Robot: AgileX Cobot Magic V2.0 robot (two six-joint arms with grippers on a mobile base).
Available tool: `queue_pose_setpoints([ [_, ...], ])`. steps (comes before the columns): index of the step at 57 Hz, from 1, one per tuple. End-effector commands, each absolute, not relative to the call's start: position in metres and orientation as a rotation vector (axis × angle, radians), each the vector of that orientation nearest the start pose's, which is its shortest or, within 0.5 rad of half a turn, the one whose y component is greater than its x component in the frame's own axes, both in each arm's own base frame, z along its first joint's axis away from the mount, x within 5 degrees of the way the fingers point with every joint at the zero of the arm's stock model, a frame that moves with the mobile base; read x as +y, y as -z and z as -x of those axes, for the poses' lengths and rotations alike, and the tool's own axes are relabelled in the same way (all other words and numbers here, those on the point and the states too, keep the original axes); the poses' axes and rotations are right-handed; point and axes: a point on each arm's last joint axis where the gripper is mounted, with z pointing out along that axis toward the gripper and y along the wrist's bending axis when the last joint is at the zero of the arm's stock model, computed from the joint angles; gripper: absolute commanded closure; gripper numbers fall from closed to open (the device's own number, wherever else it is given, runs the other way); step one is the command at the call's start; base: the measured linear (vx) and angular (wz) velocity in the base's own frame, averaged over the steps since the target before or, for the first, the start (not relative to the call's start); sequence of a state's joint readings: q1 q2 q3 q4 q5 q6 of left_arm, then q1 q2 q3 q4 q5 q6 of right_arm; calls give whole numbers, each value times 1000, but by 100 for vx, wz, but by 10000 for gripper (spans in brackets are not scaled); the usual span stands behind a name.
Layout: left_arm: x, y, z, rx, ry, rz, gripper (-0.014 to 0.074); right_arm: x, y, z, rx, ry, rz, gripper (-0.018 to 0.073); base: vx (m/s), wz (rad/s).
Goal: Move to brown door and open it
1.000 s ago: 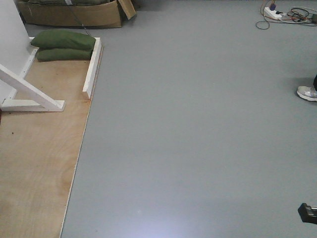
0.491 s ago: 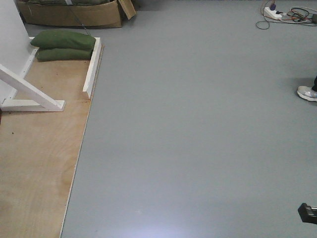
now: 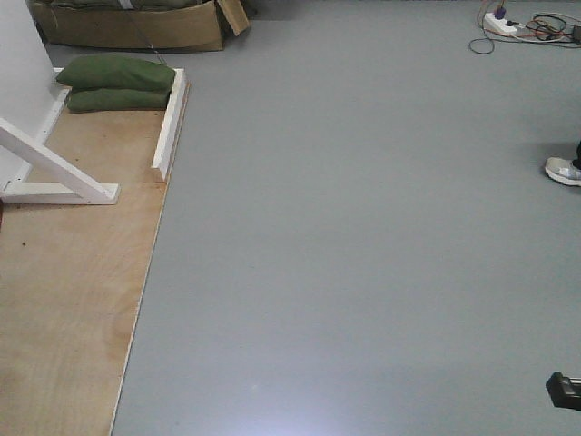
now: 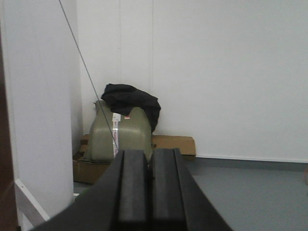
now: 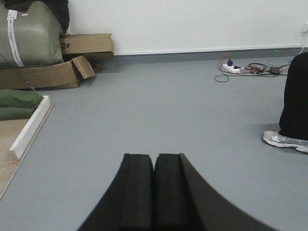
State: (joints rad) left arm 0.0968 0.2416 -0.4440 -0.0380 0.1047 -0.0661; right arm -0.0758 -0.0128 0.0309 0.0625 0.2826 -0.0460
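Only a thin dark reddish-brown strip of the brown door [image 4: 4,144] shows, at the far left edge of the left wrist view beside a white wall panel [image 4: 43,96]. Its handle and keys are out of view. My left gripper [image 4: 149,153] is shut with nothing in it and points toward the white back wall. My right gripper [image 5: 154,157] is also shut and empty, held low over the grey floor [image 3: 363,227]. The front view shows no door.
A plywood floor panel [image 3: 64,300] lies at left with a white brace [image 3: 54,168], a white kerb [image 3: 169,127] and green sandbags [image 3: 116,82]. Cardboard boxes [image 5: 43,74] and an olive bundle [image 4: 118,137] stand at the back. A person's shoe [image 3: 563,171] and cables [image 3: 531,25] are at right.
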Motion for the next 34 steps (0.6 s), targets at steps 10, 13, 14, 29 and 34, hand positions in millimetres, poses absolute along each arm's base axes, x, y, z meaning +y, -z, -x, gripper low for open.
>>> queue_pose_setpoints([
  [10, 20, -411, -90, 1261, -85, 221, 600, -3, -184, -55, 1696, 38, -61, 559, 0, 0],
  [13, 24, -418, -99, 1259, -95, 238, 600, -3, -184, -55, 1696, 38, -61, 559, 0, 0],
  [14, 25, -420, -101, 1254, -93, 245, 600, -3, -184, -55, 1696, 38, -61, 559, 0, 0],
  [29, 59, -446, -142, 1094, 70, 554, 600, -3, -184, -55, 1696, 38, -61, 559, 0, 0],
  [34, 75, -453, -151, 1033, 36, 628, 600, -3, -184, -55, 1696, 38, -61, 559, 0, 0],
])
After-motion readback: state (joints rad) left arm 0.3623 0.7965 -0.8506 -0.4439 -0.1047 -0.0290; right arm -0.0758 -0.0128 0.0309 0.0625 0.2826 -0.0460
